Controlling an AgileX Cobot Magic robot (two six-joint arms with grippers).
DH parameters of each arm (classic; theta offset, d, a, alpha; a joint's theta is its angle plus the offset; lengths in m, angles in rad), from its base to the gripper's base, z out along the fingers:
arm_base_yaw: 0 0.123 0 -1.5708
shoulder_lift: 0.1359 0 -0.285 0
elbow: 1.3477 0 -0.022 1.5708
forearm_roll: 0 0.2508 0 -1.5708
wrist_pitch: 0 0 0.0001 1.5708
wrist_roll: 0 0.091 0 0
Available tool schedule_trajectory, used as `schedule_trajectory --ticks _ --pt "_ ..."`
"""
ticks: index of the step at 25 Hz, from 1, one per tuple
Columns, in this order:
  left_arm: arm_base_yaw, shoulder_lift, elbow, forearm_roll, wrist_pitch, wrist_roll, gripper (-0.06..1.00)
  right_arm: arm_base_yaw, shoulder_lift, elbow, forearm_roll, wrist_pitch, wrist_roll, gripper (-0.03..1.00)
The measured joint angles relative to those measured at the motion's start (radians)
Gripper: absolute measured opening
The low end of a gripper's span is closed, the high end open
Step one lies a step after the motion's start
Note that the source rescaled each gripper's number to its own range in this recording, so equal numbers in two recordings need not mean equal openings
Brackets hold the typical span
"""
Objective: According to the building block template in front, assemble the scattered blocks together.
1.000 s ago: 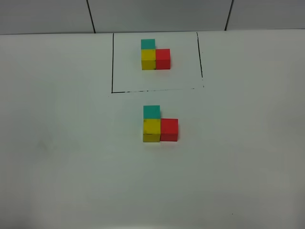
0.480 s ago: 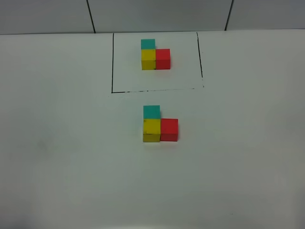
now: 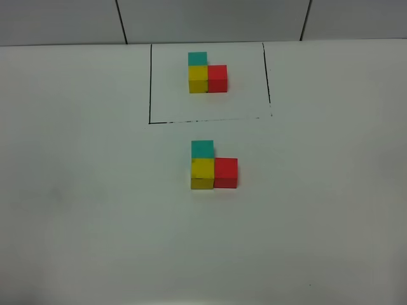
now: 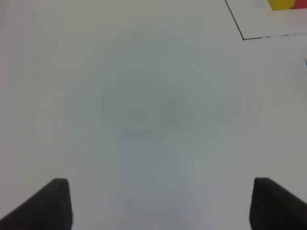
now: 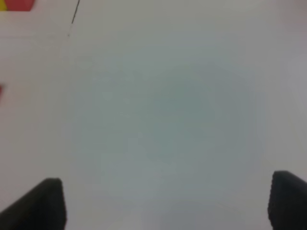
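The building block template (image 3: 206, 75) sits at the back of the white table inside a thin black drawn rectangle (image 3: 150, 82): teal cube behind yellow, red to the yellow's right. In front of it, the scattered blocks stand pressed together in the same L: teal (image 3: 202, 149), yellow (image 3: 203, 172), red (image 3: 226, 172). Neither gripper appears in the exterior high view. In the left wrist view my left gripper (image 4: 160, 203) is open over bare table, with the template's yellow and red cubes (image 4: 286, 4) at the frame edge. My right gripper (image 5: 168, 203) is open too, nothing between its fingers.
The white table (image 3: 76, 203) runs to a grey panelled wall (image 3: 210, 19) at the back. A red cube's edge (image 5: 18, 4) and a piece of the black line (image 5: 75, 12) show in the right wrist view.
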Motion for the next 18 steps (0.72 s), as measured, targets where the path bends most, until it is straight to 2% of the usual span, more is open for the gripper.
schedule_trajectory --ticks 18 --pt "0.000 0.000 0.000 0.000 0.000 0.001 0.80 0.000 0.000 0.000 0.000 0.000 0.000 0.79"
